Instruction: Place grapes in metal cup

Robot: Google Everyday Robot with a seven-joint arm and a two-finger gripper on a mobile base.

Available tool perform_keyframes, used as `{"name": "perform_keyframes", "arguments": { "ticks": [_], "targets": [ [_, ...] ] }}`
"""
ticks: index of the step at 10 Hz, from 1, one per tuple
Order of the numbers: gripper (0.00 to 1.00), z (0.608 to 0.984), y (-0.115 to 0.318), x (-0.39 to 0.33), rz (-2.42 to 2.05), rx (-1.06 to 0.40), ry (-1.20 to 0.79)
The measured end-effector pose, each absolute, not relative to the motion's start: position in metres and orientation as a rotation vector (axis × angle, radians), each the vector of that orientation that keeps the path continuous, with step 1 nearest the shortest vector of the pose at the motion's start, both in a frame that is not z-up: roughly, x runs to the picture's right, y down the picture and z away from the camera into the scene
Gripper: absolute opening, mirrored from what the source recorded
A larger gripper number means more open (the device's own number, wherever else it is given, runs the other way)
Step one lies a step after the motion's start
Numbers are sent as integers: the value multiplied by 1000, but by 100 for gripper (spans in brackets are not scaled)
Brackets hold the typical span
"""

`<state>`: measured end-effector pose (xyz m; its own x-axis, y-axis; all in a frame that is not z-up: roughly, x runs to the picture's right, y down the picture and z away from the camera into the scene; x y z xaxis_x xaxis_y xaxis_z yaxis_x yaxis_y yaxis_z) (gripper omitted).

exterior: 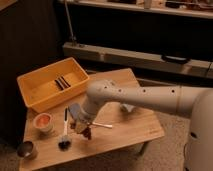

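The grapes (87, 132), a small dark reddish bunch, hang over the front middle of the wooden table (130, 132). My gripper (83, 128) reaches down onto them from the white arm (130, 95) and is shut on the bunch, which shows just below the fingertips, above the tabletop. The metal cup (26, 149), short and dark grey, stands at the table's front left corner, well to the left of the gripper.
An orange-pink bowl (43, 121) stands behind the cup. A black-headed brush (65, 134) lies between the bowl and the gripper. A white spoon (103, 125) lies to the right of the grapes. A yellow bin (52, 86) fills the back left.
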<state>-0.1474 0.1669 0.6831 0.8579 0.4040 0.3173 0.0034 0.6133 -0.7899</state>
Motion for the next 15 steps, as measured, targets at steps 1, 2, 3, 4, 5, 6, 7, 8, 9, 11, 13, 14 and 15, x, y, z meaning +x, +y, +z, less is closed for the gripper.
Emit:
{"name": "perform_keyframes", "arguments": {
  "ticks": [1, 2, 3, 4, 5, 6, 7, 8, 9, 11, 13, 14, 15],
  "targets": [
    [0, 665, 157, -157, 221, -888, -548],
    [0, 637, 144, -175, 178, -896, -623],
    [0, 610, 134, -197, 127, -912, -694],
    [0, 591, 130, -217, 80, -930, -753],
    [0, 570, 127, -246, 13, -964, -838],
    [0, 551, 127, -284, -80, -1015, -944],
    [0, 541, 130, -310, -144, -1046, -1007],
    [0, 530, 135, -338, -225, -1081, -1078],
    [0, 525, 138, -361, -295, -1105, -1132],
    [0, 525, 143, -395, -403, -1143, -1211],
    [0, 530, 147, -401, -466, -1174, -1259],
    [0, 531, 150, -397, -499, -1189, -1284],
    [0, 532, 153, -392, -526, -1201, -1307]
  ]
}}
